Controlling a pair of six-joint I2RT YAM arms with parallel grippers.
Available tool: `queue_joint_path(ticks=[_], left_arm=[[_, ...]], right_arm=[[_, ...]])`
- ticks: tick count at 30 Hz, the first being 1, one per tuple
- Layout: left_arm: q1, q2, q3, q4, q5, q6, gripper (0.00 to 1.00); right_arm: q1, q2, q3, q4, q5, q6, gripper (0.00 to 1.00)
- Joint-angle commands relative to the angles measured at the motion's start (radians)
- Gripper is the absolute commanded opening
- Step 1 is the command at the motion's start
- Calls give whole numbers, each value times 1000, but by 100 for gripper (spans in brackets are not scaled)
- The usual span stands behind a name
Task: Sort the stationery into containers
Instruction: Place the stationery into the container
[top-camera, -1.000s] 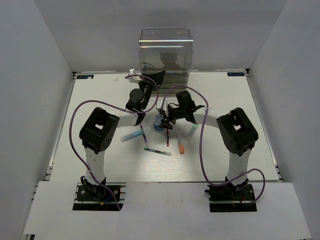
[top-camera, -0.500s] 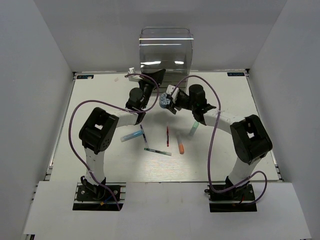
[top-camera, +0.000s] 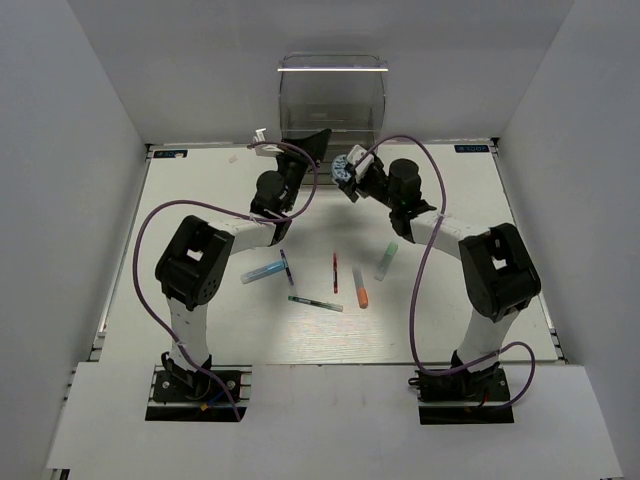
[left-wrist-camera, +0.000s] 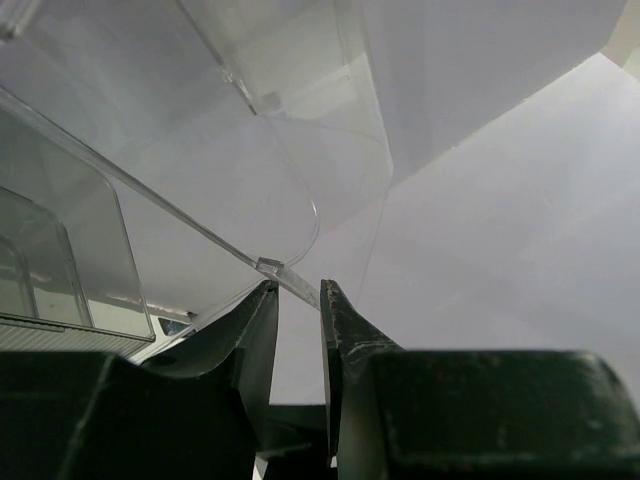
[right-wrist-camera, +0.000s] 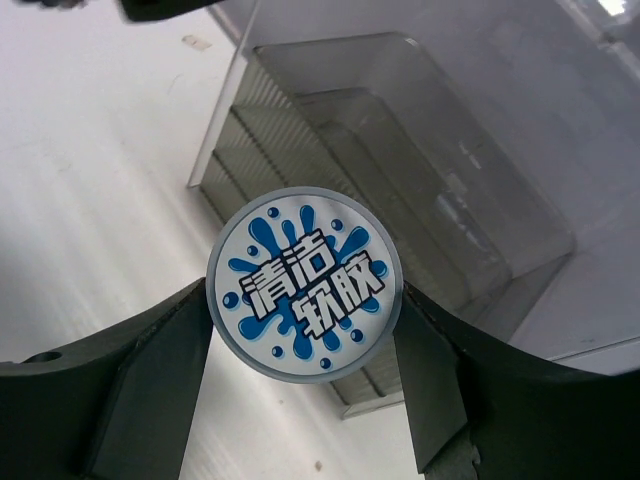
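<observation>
Clear plastic organiser (top-camera: 331, 95) stands at the table's far edge in the top view. The left gripper (top-camera: 300, 152) sits at its front left corner; how far it is open cannot be told from here. The right gripper (top-camera: 350, 170), just beside the organiser's front, grips the tub of cleaning gel above the table. A light-blue marker (top-camera: 264, 270), dark pen (top-camera: 287, 267), green pen (top-camera: 315, 302), red pen (top-camera: 335, 272), orange marker (top-camera: 361, 290) and pale-green marker (top-camera: 386, 260) lie loose mid-table.

Left wrist: the fingers (left-wrist-camera: 258, 335) stand at a narrow gap, with the thin edge of a transparent flap (left-wrist-camera: 250, 200) just beyond their tips.

Right wrist: both fingers press the tub's rim, its printed face toward the camera, with the grey drawers (right-wrist-camera: 240, 150) behind.

A second ago the tub was low among the pens. It has since risen and gone toward the organiser, while the left gripper has kept its place.
</observation>
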Motion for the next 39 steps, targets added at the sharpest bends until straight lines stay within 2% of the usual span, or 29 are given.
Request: queue_joint_path(ticks=[1,16,29,39], left_arm=[[9,-78,44,31,-14,12,35],[9,-78,71,22,-5,12,35],[9,-78,71,22,-5,12,35],[9,-78,71,22,-5,12,35]], right_arm=[[-11,8,78,201,54,17,3],[-26,156,212,369,144,-47,0],[-23,242,261,473,198,-92,0],[-26,323,350,453,250,-107,0]])
